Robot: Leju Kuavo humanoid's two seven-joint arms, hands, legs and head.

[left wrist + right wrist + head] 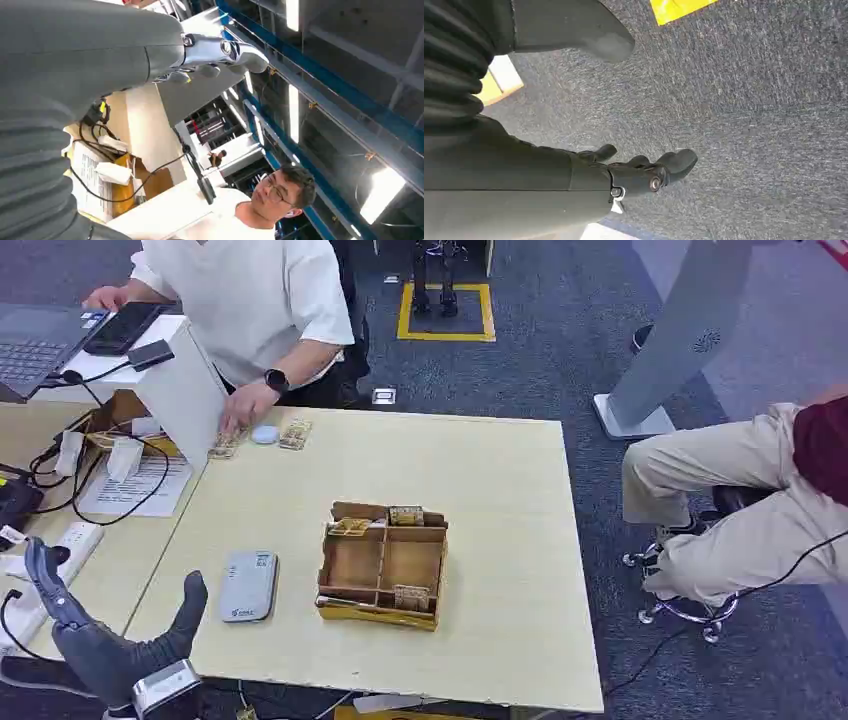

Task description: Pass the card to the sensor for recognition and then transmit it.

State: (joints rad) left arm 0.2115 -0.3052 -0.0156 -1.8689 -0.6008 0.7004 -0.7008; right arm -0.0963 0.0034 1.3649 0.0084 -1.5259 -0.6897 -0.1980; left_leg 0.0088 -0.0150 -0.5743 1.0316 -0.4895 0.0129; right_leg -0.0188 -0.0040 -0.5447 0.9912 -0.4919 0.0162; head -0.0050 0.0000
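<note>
At the near left corner of the pale wooden table (480,490), the left hand (105,635) is standing raised with its fingers (45,580) spread apart and thumb out, holding nothing. Just beside it, toward the table's middle, the grey sensor (248,586) is lying flat on the tabletop. Near the table's centre, a brown cardboard organizer (382,565) is sitting with its compartments facing up; one card (350,526) is resting in a rear left compartment, and others are lying in a rear and a front slot, their details too small to read. At the far edge, a person's hand (243,406) is resting by more cards (294,434) and a small white disc (264,434). A second person is sitting beyond the table's right side. Over grey carpet (749,125), the right hand (644,172) is hanging with its fingers loosely curved, gripping nothing.
</note>
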